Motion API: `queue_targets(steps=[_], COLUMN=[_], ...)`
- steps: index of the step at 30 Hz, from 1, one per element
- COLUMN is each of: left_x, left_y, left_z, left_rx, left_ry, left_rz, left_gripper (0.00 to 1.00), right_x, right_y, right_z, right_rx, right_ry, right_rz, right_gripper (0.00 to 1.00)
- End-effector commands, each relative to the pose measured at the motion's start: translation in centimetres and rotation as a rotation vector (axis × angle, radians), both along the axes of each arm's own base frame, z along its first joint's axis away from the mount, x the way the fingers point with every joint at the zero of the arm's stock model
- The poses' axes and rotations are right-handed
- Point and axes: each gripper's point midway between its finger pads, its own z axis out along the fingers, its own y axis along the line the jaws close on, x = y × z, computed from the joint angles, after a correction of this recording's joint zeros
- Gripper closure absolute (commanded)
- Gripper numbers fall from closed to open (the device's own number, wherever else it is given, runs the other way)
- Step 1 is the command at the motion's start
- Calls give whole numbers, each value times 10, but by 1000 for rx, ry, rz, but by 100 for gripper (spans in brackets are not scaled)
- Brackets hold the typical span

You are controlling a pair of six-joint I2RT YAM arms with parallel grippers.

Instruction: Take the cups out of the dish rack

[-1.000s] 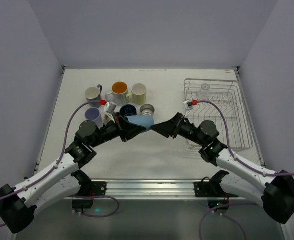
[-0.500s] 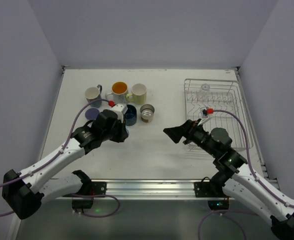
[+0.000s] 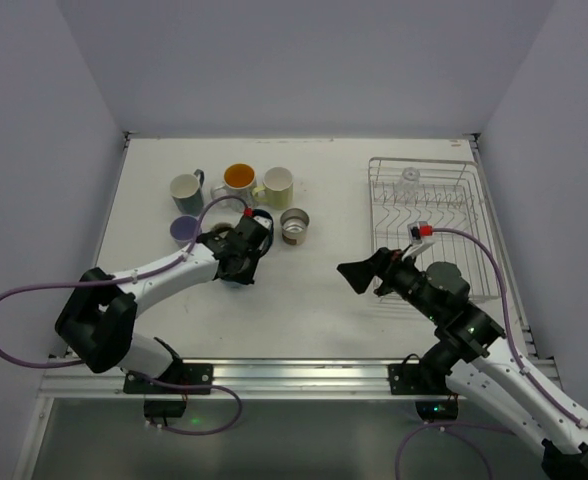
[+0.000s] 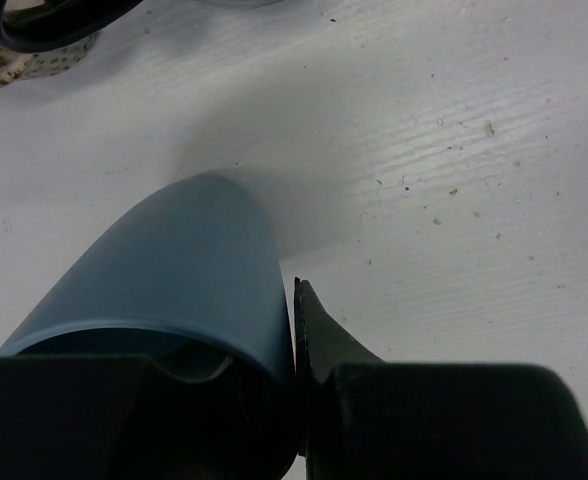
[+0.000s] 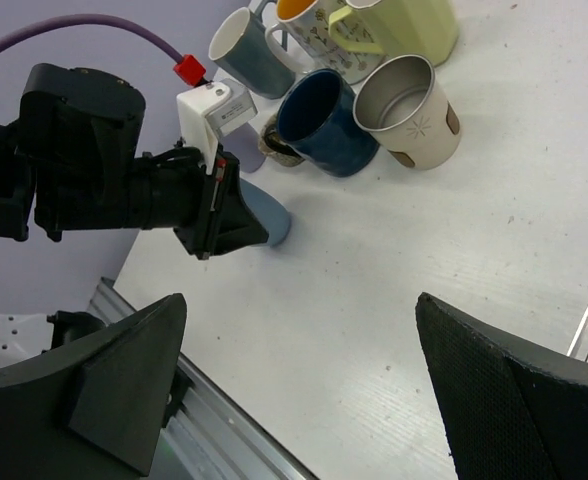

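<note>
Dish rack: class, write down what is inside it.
One clear glass sits at the far end of the dish rack; no other cup shows. The right arm hides its near left corner.

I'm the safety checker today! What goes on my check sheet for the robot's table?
Surface: white table, bare in the middle, a few tiny specks.
Job's things: seven cups grouped at the far left: white mug, orange-lined mug, cream mug, lavender cup, navy mug, brown speckled cup, metallic cup. One clear glass stands in the dish rack on the right.
Clutter: nothing seen.
Grippers: left gripper shut on the light blue cup, near the group. Right gripper wide open, empty.
Cables: a purple cable arches off each arm.
Surroundings: plain pale walls.
</note>
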Motion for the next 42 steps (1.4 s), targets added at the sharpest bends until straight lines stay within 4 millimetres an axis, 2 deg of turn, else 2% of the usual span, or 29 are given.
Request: queue_targets(steps=[1, 6, 11, 14, 15, 17, 18, 19, 20, 21, 22, 23, 24, 25, 26, 27, 28, 29, 30, 31, 32, 33, 34, 35, 36, 38, 39, 41, 42], left_x=[23, 27, 29, 32, 34, 34, 34, 34, 33, 27, 25, 21, 12, 7, 0, -7, -11, -20, -28, -32, -35, -39, -40, -41, -43, -45, -45, -44, -45], left_y=[-4, 5, 0, -10, -17, -26, -33, -36, -39, -43, -47, -51, -55, -58, -60, -57, -56, -58, -56, -56, -54, -50, -48, -47, -46, -46, -45, -43, -43], left_z=[14, 20, 35, 64, 85, 111, 138, 153, 167, 189, 203, 213, 227, 232, 236, 243, 244, 230, 247, 245, 232, 237, 233, 230, 222, 223, 222, 222, 222], left_rx=[16, 55, 9, -65, -121, -190, -258, -291, -325, -392, -439, -482, -550, -585, -620, -656, -677, -699, -750, -758, -752, -763, -763, -764, -763, -753, -738, -729, -728], left_ry=[-71, -103, -135, -183, -222, -267, -316, -347, -376, -417, -453, -475, -514, -528, -540, -588, -607, -591, -665, -676, -665, -704, -708, -717, -716, -709, -709, -716, -715], left_rz=[0, 26, 21, 0, -20, -51, -73, -85, -100, -128, -150, -175, -217, -245, -275, -292, -305, -335, -368, -386, -393, -398, -396, -397, -399, -419, -429, -421, -423], left_gripper=[87, 68, 50, 40, 37, 26, 23, 20, 19, 19, 19, 19, 19, 19, 19, 19, 18, 18, 17, 16, 16, 14, 14, 12, 9, 8, 7, 4, 4], right_x=[3, 9, 21, 33, 38, 50, 57, 63, 69, 77, 85, 95, 104, 114, 124, 134, 145, 154, 165, 175, 184, 195, 203, 214, 227, 241, 256, 270, 283], right_y=[-5, -14, -22, -32, -35, -48, -51, -54, -58, -66, -69, -81, -86, -90, -104, -109, -115, -128, -134, -141, -153, -158, -163, -171, -174, -185, -188, -194, -194], right_z=[-6, -13, -15, -10, -14, -9, -15, -9, -9, -3, -10, -10, 1, -8, -7, 5, -6, -7, 4, -10, -13, -4, -7, -22, -13, -17, -20, -27, -33], right_rx=[-47, -95, -148, -182, -208, -249, -280, -284, -300, -295, -316, -339, -345, -382, -412, -411, -449, -460, -462, -504, -517, -517, -531, -565, -568, -611, -628, -660, -672], right_ry=[-9, 0, 8, -9, 0, -5, 18, 17, 21, 26, 53, 59, 45, 75, 81, 71, 105, 123, 118, 163, 181, 173, 188, 229, 217, 240, 249, 267, 276], right_rz=[-19, -73, -138, -209, -234, -302, -320, -338, -350, -369, -375, -409, -431, -443, -482, -503, -510, -549, -572, -588, -618, -636, -653, -662, -677, -694, -696, -687, -677], right_gripper=[1, 1, 1, 2, 7, 13, 21, 26, 31, 34, 38, 41, 43, 45, 46, 46, 46, 45, 43, 41, 35, 31, 27, 22, 20, 18, 17, 17, 18])
